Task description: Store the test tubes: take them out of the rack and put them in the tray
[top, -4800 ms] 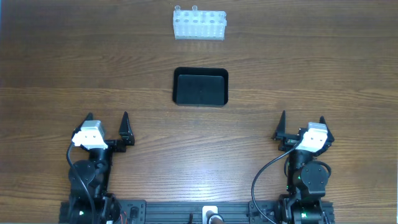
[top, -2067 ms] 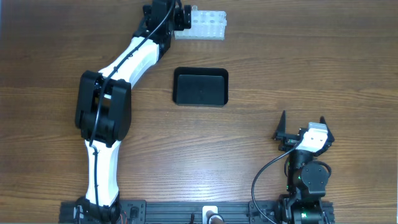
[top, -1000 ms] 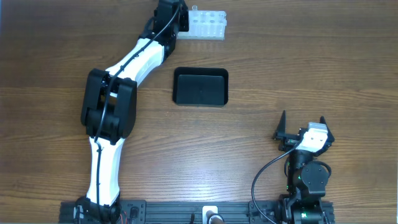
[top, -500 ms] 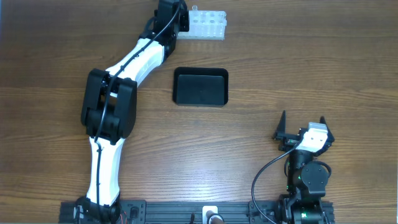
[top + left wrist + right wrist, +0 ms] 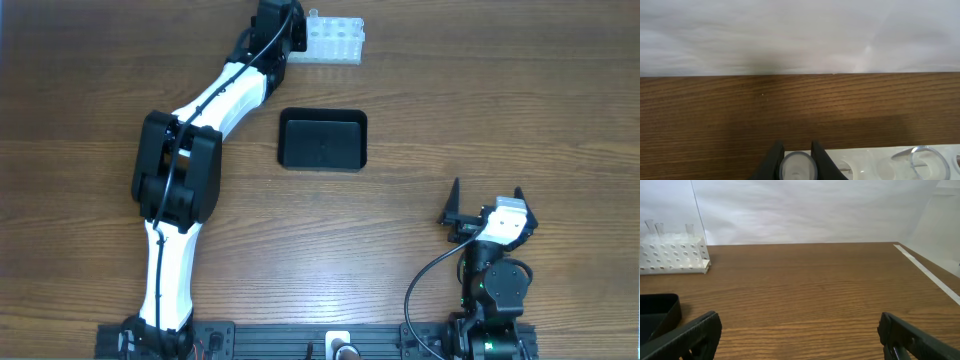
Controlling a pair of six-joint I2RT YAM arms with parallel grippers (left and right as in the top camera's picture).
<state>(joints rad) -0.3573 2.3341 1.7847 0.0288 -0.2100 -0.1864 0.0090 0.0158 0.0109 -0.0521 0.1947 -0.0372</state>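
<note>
1. Top view: the left arm stretches up the frame to the white rack [image 5: 330, 40] at top centre. The left gripper [image 5: 290, 32] sits at the rack's left end. The black tray [image 5: 322, 140] lies just below the rack, mid-frame, with nothing in it. The right gripper [image 5: 487, 190] sits at lower right, well apart from both, its fingers spread wide and holding nothing.

2. Left wrist view: at bottom centre the two dark fingers [image 5: 775, 160] press on either side of the round rim of a clear test tube [image 5: 797, 167]. I judge the gripper to be clamped on it. The tube stands upright in its hole. A second tube [image 5: 922, 159] shows at lower right, in the same rack [image 5: 865, 162].
   - The hold is high on a smooth, slim wall, so the tube could slip free on the lift.
   - If the pull is not straight up, the tube may bind in its hole and drag or tip the light rack.
   - That would disturb the neighbouring tube.

3. Right wrist view: the rack [image 5: 672, 255] stands at upper left on the wooden counter [image 5: 815, 280], dotted with holes. Thin transparent tubes rise above its top. A corner of the tray [image 5: 657, 310] shows at lower left.
</note>
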